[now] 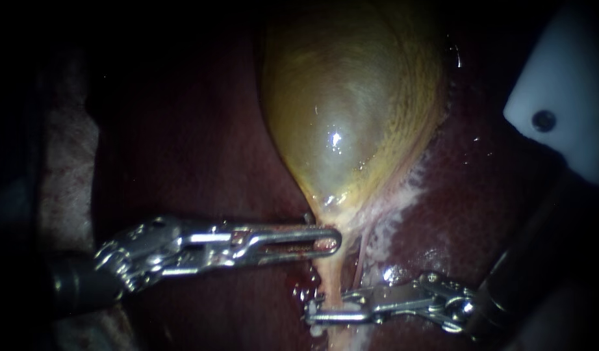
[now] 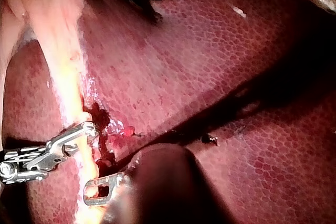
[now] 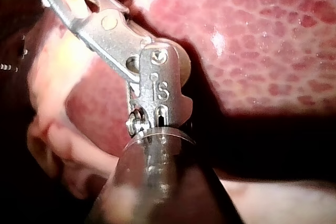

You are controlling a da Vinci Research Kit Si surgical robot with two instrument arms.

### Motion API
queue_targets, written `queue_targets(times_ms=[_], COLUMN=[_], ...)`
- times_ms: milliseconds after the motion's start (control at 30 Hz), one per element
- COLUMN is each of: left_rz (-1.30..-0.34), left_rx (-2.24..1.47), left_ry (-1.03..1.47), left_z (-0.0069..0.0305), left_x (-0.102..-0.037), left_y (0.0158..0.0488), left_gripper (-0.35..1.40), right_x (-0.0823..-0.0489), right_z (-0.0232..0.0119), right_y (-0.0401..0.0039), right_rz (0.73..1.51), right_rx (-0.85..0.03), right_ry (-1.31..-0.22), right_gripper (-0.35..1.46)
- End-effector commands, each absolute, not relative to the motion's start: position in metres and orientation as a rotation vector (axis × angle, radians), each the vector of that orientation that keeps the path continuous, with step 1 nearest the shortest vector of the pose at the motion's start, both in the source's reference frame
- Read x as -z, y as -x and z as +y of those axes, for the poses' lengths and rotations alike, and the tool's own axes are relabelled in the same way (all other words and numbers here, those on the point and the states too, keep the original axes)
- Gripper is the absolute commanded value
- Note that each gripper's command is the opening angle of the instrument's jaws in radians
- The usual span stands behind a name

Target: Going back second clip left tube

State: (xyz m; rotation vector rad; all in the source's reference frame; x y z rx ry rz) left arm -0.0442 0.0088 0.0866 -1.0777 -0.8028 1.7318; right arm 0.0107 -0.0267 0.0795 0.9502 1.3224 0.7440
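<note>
The gallbladder (image 1: 351,110) is seen as a smooth, shiny, yellow-green bag shaped like a drop. It is laid on the dark red liver (image 1: 202,149), whose wet skin is dotted with tiny cells. Its thin end is narrowed into a soft, pale yellow tube (image 1: 332,279) that runs down between the two metal tools. The neck just above the tube is gripped by the left instrument (image 1: 335,242). Its long silver end effector has a slot in it and is closed on the gallbladder. Lower down, the tube is crossed by the right instrument (image 1: 319,310). Its end effector is held open, with the tube lying in the gap. A wet red patch (image 1: 299,283) is seen just beside the tube.
</note>
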Motion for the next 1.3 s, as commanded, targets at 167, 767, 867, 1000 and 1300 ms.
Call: queue_targets(times_ms=[167, 767, 867, 1000, 1300], left_rz=[-0.803, -0.804, -0.804, -0.801, -0.801], left_rx=[-1.732, -1.733, -1.733, -1.733, -1.733], left_ry=[1.078, 1.079, 1.079, 1.078, 1.078], left_z=[0.0088, 0.0088, 0.0088, 0.0088, 0.0088], left_x=[-0.0865, -0.0865, -0.0865, -0.0865, -0.0865], left_y=[0.0442, 0.0441, 0.044, 0.0439, 0.0439], left_gripper=[-0.35, -0.35, -0.35, -0.35, -0.35], right_x=[-0.0794, -0.0794, -0.0794, -0.0794, -0.0793], right_z=[-0.0267, -0.0268, -0.0268, -0.0268, -0.0268], right_y=[-0.0108, -0.011, -0.011, -0.0111, -0.0114], right_rz=[1.323, 1.323, 1.323, 1.323, 1.324], right_rx=[-0.743, -0.743, -0.743, -0.743, -0.735], right_ry=[-0.951, -0.952, -0.952, -0.952, -0.942], right_gripper=[-0.22, -0.2, -0.19, -0.05, 0.34])
